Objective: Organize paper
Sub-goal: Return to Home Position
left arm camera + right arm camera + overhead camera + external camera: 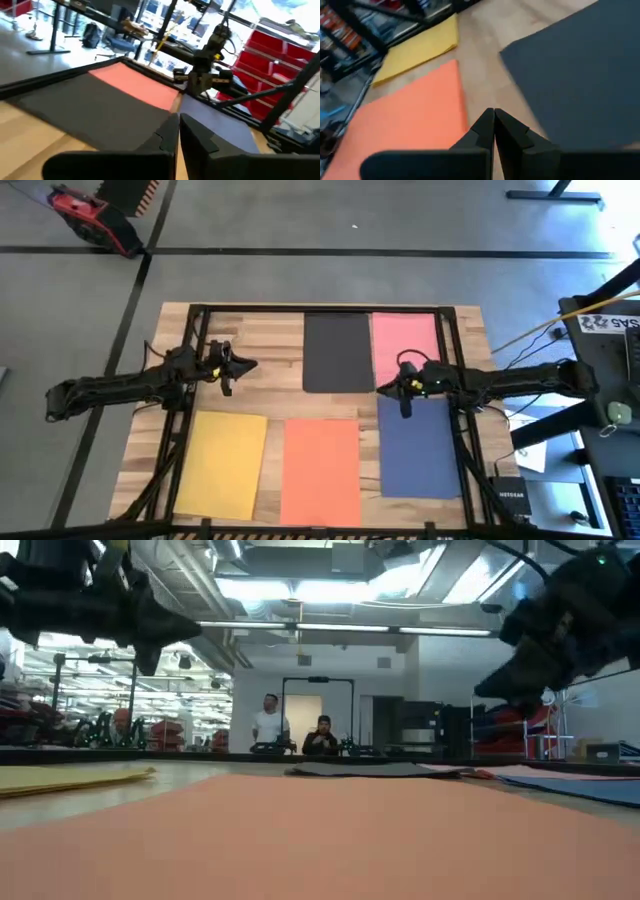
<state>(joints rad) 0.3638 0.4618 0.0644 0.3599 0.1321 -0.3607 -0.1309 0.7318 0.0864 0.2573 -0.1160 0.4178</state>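
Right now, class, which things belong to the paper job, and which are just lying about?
Job: yellow paper, orange paper, blue paper, black paper, pink paper; left gripper and right gripper, jaws shut, above the table.
Lying about: red device on the floor, black box beside the table, two people.

Paper point(321, 475) on table point(262, 340): 2 stacks adj. at back, ctr-right; 3 in row at front.
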